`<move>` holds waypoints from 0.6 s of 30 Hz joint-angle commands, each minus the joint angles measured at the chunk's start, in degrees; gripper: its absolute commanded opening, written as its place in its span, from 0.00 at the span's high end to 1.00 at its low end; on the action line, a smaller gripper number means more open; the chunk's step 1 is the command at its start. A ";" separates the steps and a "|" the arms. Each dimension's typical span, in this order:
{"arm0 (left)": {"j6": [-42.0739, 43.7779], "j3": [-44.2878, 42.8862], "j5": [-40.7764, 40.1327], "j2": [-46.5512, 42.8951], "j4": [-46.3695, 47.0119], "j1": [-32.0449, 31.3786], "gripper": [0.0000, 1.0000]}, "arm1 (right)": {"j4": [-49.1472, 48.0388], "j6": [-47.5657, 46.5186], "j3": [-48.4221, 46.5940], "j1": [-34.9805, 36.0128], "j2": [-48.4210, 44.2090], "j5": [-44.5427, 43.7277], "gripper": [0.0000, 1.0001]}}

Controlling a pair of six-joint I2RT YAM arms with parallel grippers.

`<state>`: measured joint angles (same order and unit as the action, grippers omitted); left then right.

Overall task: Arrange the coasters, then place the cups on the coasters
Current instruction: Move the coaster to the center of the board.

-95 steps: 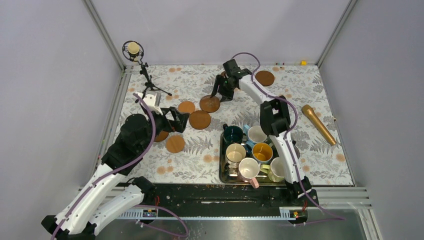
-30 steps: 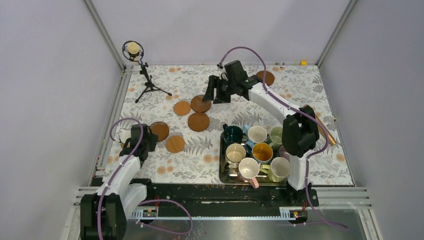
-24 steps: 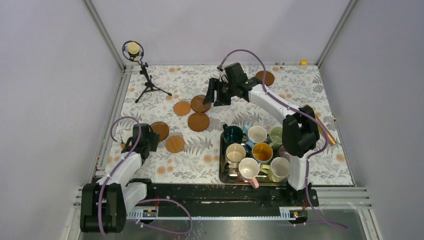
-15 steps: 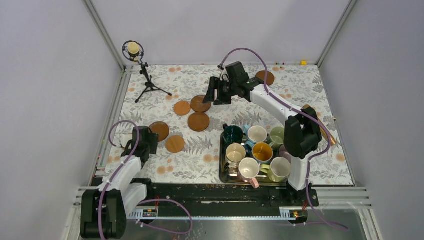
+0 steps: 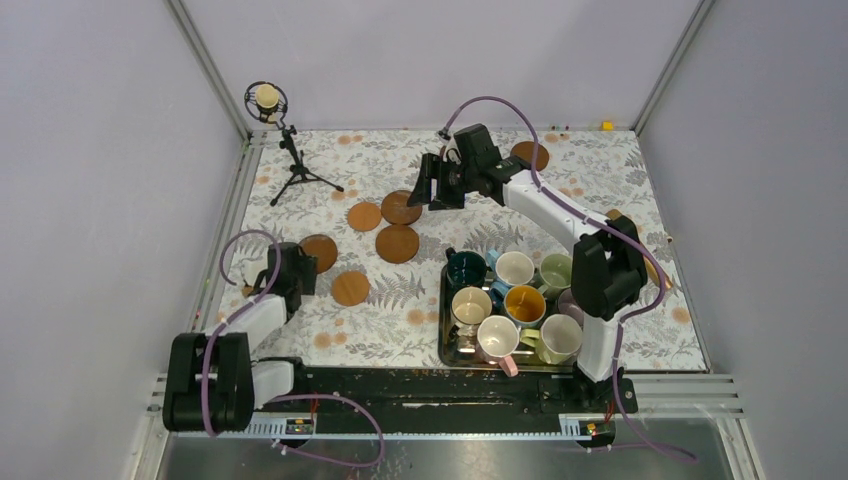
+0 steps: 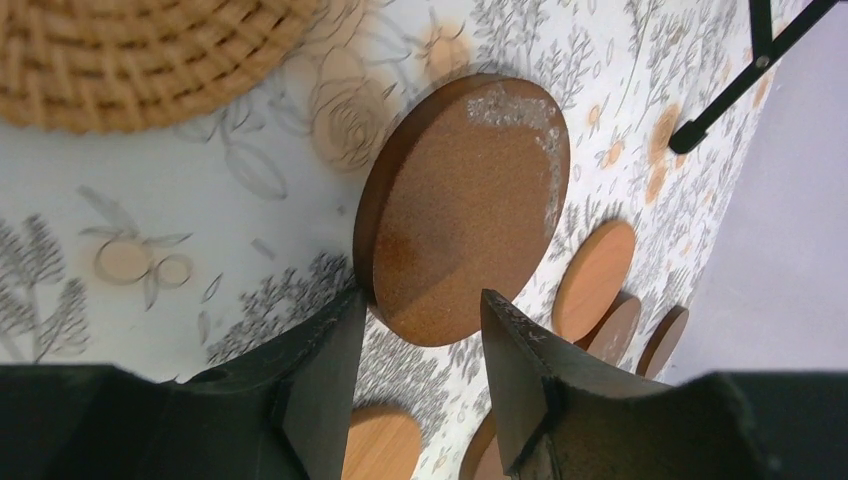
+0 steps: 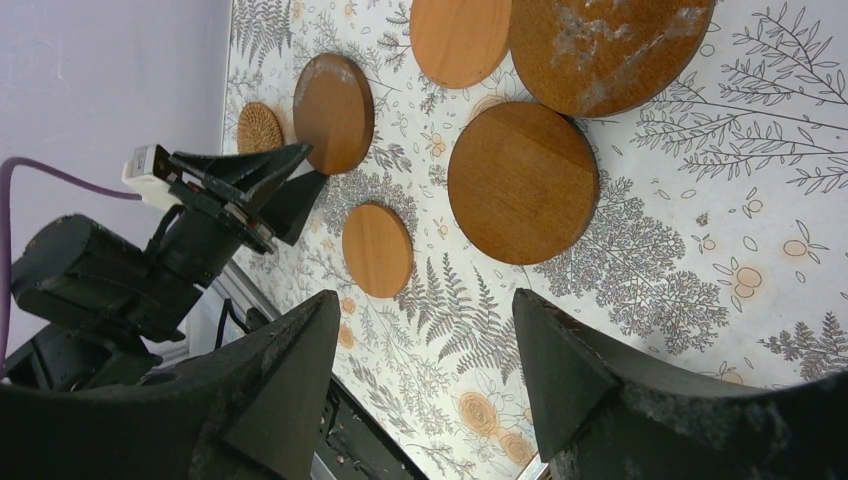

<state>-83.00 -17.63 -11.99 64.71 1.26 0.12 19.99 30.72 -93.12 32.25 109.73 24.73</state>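
Near the left edge of the table (image 5: 400, 310), left gripper (image 6: 422, 305) stands parted and empty, tips at the rim of a dark coaster (image 6: 465, 200) lying flat. Right gripper (image 7: 425, 310) hangs open above the middle coasters (image 7: 522, 180). Discs look thin, stiff and light; probably best pinched across the rim. Cups (image 5: 510, 300) sit in the tray (image 5: 443, 330).

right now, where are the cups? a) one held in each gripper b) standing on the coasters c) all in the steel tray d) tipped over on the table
c, the cups all sit crowded in the steel tray while the coasters lie bare
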 commanded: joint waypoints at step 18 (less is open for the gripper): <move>7.02 -19.81 0.68 25.41 13.08 2.78 0.53 | -1.37 -1.64 1.33 -0.98 -3.15 0.48 0.28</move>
<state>-79.72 -33.12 -11.16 87.48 10.26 1.83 19.86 30.39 -92.38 31.86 109.30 24.73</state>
